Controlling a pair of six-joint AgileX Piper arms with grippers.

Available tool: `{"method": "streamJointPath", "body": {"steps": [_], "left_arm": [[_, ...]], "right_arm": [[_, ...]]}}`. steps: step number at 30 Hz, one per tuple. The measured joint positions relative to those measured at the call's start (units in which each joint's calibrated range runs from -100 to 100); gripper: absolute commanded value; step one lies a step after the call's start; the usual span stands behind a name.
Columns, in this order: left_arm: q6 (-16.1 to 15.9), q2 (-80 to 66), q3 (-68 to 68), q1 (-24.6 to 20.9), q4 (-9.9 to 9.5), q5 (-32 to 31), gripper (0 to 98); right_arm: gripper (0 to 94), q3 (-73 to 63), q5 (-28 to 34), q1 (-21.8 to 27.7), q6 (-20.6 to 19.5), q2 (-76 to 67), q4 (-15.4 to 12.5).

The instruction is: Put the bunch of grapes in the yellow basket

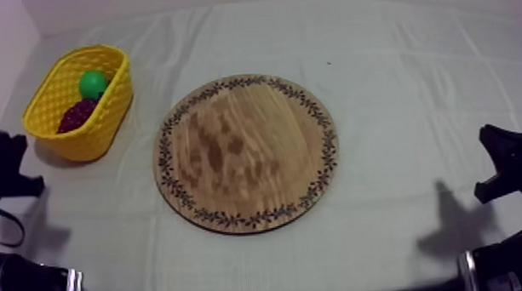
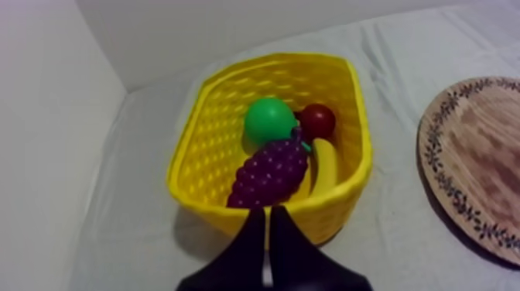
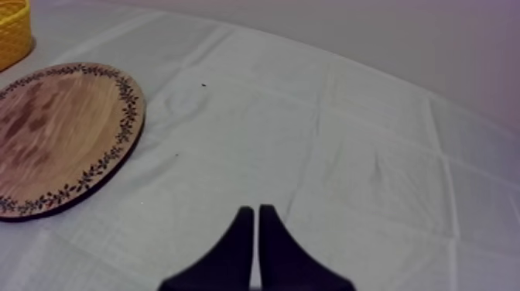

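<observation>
The bunch of grapes (image 2: 269, 173), dark purple, lies inside the yellow basket (image 2: 203, 131) and shows there from above too (image 1: 77, 115). The basket (image 1: 56, 132) stands at the table's far left. The round wooden board (image 1: 246, 152) with its patterned rim sits bare in the middle; its edge shows beside the basket (image 2: 472, 166) and in the right wrist view (image 3: 62, 131). My left gripper (image 2: 267, 220) is shut on nothing, just in front of the basket's near wall. My right gripper (image 3: 252, 217) is shut too, over bare cloth to the right of the board.
In the basket with the grapes lie a round green fruit (image 2: 270, 120), a small red fruit (image 2: 317, 121) and a banana (image 2: 325, 166). Both arms are at the table's sides (image 1: 1, 165) (image 1: 513, 164). A wall stands close behind the basket.
</observation>
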Motion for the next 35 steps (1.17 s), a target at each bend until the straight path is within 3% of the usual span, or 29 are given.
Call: {"method": "streamJointPath", "body": {"steps": [16, 24, 35], "left_arm": [[6.20, -16.92, 5.78, -0.44, -1.01, 3.59, 0.6], [6.92, -17.23, 5.78, -0.58, -1.01, 3.01, 0.1], [19.87, -17.23, 5.78, -0.60, -1.01, 2.99, 0.1]], "right_arm": [[0.4, 0.00, 0.00, 0.00, 0.00, 0.00, 0.00], [0.4, 0.00, 0.00, 0.00, 0.00, 0.00, 0.00], [0.4, 0.00, 0.00, 0.00, 0.23, 0.00, 0.00]]}}
